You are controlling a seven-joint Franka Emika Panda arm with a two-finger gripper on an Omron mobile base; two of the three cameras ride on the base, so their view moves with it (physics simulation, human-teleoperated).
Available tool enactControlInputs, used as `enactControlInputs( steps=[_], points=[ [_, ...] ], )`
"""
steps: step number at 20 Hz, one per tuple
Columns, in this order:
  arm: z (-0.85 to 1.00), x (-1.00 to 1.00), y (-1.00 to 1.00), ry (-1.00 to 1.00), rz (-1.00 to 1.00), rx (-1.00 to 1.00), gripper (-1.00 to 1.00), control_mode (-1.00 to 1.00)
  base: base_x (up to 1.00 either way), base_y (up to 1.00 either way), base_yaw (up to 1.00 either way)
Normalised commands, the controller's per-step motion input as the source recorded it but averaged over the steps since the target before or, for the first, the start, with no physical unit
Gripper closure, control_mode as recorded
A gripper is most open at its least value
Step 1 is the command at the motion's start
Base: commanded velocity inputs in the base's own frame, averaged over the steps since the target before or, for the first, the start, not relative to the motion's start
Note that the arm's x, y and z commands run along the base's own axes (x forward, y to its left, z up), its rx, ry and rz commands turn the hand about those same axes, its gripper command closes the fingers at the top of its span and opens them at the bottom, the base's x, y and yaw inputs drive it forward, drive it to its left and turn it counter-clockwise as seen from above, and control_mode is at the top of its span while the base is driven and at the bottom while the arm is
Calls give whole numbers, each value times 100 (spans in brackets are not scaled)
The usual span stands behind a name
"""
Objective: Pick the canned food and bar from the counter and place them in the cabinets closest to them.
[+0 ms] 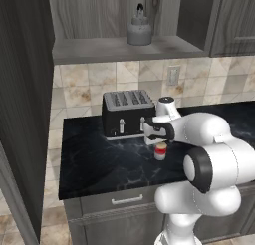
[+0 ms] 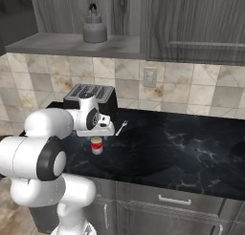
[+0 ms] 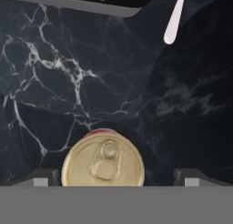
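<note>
Jaws spread wide, the gripper (image 3: pixel 116 177) hangs directly over the canned food (image 3: pixel 103 160), which stands upright on the black marble counter (image 1: pixel 99 164), just before the toaster (image 1: pixel 127 112); a fork (image 2: pixel 121 127) lies nearby.
</note>
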Motion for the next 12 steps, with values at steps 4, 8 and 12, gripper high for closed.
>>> enactControlInputs(
  steps=[4,8,12],
  points=[
    [-7,7,0,0,0,0,-100,-100,0,0,0],
    [-14,7,0,0,0,0,-100,-100,0,0,0],
    [-20,3,0,0,0,0,-100,-100,0,0,0]
  ],
)
